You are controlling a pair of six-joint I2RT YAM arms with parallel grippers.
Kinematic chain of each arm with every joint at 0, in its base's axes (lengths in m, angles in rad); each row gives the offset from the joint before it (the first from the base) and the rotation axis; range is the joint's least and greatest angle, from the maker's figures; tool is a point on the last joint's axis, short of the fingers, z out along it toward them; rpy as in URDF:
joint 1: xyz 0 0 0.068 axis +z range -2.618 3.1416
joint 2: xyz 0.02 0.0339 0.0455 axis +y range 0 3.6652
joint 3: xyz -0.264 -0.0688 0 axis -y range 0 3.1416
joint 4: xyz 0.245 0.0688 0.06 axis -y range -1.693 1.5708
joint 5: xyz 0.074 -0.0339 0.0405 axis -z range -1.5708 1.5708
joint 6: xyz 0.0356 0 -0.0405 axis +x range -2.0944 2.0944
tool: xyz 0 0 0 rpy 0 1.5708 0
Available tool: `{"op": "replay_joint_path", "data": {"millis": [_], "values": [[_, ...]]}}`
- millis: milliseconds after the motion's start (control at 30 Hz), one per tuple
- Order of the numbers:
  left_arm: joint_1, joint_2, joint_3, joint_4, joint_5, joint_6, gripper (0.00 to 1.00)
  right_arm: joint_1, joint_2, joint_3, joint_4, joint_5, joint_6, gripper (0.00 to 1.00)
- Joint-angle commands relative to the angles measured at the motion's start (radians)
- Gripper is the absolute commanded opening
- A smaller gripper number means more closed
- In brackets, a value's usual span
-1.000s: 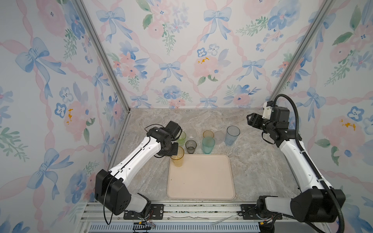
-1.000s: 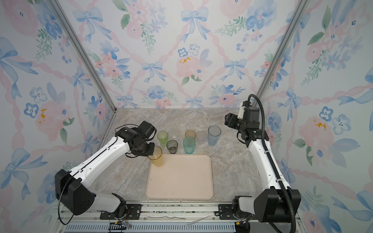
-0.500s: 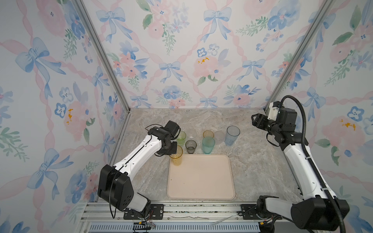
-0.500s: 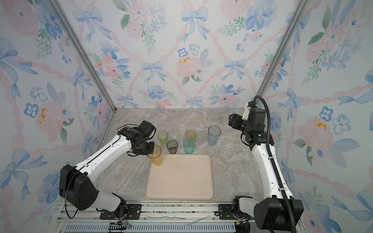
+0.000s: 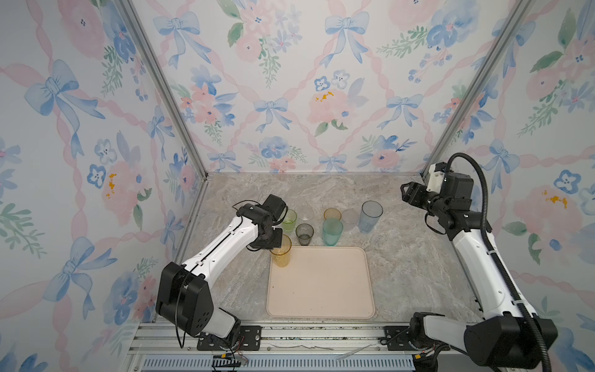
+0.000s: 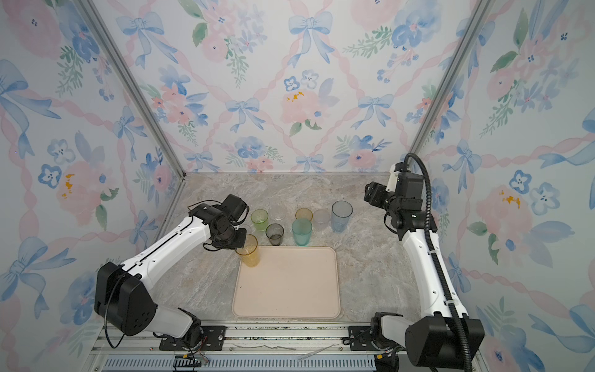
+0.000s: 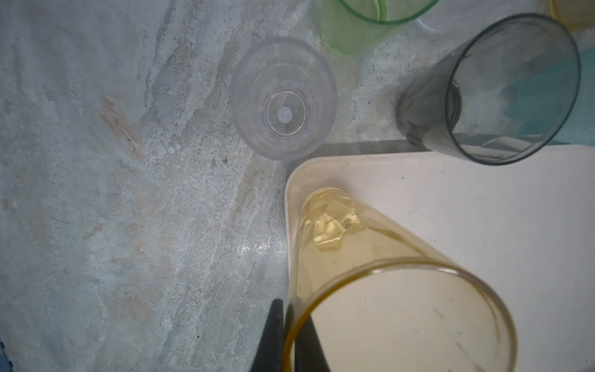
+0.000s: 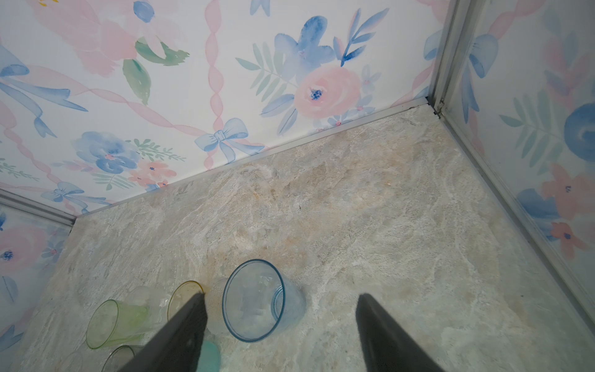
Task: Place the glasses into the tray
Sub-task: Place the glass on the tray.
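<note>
1. We find the left gripper (image 7: 288,314) pinched on the rim of the amber glass (image 5: 281,255), which has eased down into the far corner of the tray (image 5: 322,290).
2. The right gripper (image 5: 406,192) gapes empty.
3. We judge release due.

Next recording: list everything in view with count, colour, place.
tray: 1, beige, centre
tall tumbler: 1, amber, tray's far left corner
lime tumbler: 1, green, beyond tray
grey tumbler: 1, smoky, tray's far edge
teal tumbler: 1, teal, beside grey
short amber tumbler: 1, amber, behind teal
frosted tumbler: 1, white, beside it
blue tumbler: 1, pale, rightmost
clear tumblers: 2, colourless, behind grey; by tray corner
table: 1, grey marble
left pincer: 1, black, shut on tall tumbler
right pincer: 1, black, open, raised
</note>
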Motion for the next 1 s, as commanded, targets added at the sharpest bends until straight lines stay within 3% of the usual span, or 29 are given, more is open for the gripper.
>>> {"op": "replay_joint_path", "data": {"millis": [0, 567, 967], "values": [[0.002, 0.006, -0.012, 0.019, 0.008, 0.016, 0.0, -0.006, -0.02, -0.008, -0.027, -0.006, -0.007, 0.76], [0.005, 0.032, -0.011, 0.031, 0.004, 0.027, 0.0, -0.004, -0.017, 0.005, -0.041, -0.008, -0.015, 0.76], [0.007, 0.028, 0.016, 0.029, -0.003, 0.027, 0.18, -0.004, 0.0, 0.013, -0.039, -0.023, -0.013, 0.76]]}}
